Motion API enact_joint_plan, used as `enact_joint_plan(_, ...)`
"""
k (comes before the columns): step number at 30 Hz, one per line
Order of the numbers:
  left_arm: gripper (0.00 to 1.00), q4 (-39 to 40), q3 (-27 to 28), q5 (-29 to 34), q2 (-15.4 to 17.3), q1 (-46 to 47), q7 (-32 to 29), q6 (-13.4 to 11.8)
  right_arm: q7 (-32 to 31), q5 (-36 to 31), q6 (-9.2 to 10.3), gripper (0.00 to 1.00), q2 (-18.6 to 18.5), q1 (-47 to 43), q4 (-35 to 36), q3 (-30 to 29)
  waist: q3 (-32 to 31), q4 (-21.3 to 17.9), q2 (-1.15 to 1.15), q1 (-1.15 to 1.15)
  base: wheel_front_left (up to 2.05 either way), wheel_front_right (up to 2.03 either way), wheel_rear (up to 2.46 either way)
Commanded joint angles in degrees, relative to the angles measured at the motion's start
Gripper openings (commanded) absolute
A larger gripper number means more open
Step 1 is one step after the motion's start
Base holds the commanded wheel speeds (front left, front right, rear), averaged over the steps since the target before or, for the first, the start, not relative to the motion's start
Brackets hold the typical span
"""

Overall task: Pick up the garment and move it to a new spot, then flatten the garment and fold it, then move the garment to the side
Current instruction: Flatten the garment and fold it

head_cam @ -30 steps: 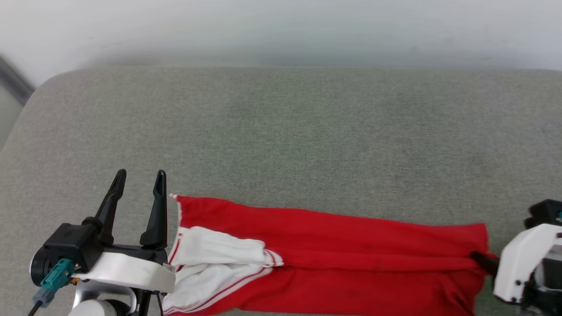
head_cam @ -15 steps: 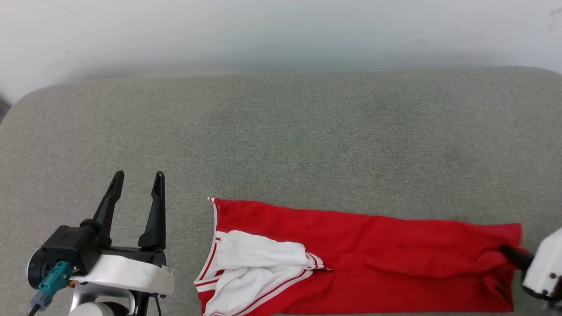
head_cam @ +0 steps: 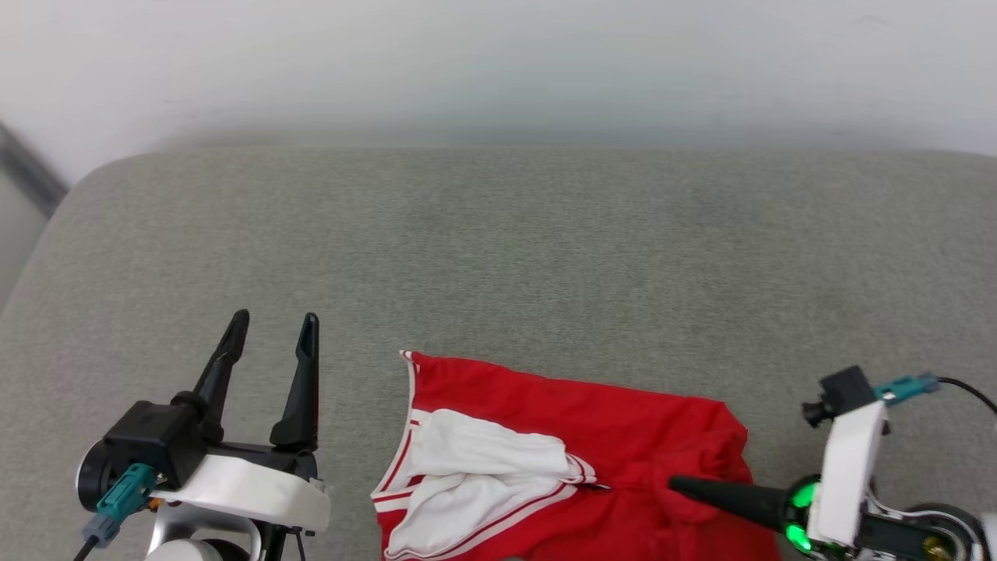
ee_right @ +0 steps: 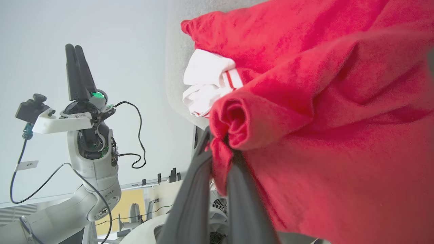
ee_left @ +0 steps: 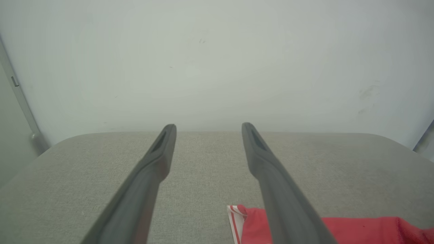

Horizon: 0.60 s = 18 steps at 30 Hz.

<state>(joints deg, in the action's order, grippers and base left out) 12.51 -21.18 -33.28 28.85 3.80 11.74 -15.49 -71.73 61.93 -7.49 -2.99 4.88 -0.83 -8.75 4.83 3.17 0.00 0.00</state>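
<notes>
The garment [head_cam: 592,436], red with white sleeves and striped trim, lies at the near edge of the grey cushion [head_cam: 498,257]. My right gripper [head_cam: 678,486] points leftward, shut on a bunched fold of the garment's right end, which is doubled back over the rest. The right wrist view shows the garment [ee_right: 332,112] rolled up between the fingers of the right gripper [ee_right: 222,139]. My left gripper [head_cam: 275,323] stands open and empty to the left of the cloth, fingers pointing up. In the left wrist view the left gripper [ee_left: 206,127] is open, with the garment's corner [ee_left: 251,220] at the lower right.
A pale wall [head_cam: 498,62] rises behind the cushion. The cushion's rounded left corner [head_cam: 93,179] drops off beside a dark strip. Bare grey fabric stretches behind and to the right of the cloth.
My right gripper has swung in from the right edge and carried the garment's right end leftward over the rest. The head view shifted. The left gripper stays open.
</notes>
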Motion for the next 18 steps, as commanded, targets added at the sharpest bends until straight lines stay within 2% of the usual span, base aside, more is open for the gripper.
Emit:
enact_joint_plan(1, 1.00, -0.3, -0.2, 0.1, -0.3, 0.7, -0.1, 0.3, 1.4, 1.5, 0.00, 0.00, 0.2, 1.4, -0.9, 2.1, -0.4, 1.6, 0.00, 0.00, 0.00, 0.00, 0.00)
enact_joint_plan(6, 1.00, -1.0, -1.1, -0.2, -1.4, 1.4, 0.3, 0.8, 7.7, 5.1, 0.00, 0.00, 0.2, 5.5, -5.2, 9.9, 0.0, 5.0, 0.00, 0.00, 0.00, 0.00, 0.00)
enact_joint_plan(12, 1.00, -2.1, -2.0, -0.5, -2.7, 3.0, 1.0, 2.0, 16.2, 6.5, 0.00, 0.00, 0.1, 13.6, -11.2, 18.0, 3.0, 8.9, 0.00, 0.00, 0.00, 0.00, 0.00)
enact_joint_plan(18, 1.00, -4.0, -2.3, -0.9, -4.4, 4.6, 2.0, 3.3, 23.4, 3.1, 0.00, 0.00, 0.1, 20.3, -19.5, 22.9, 6.7, 10.6, 0.00, 0.00, 0.00, 0.00, 0.00)
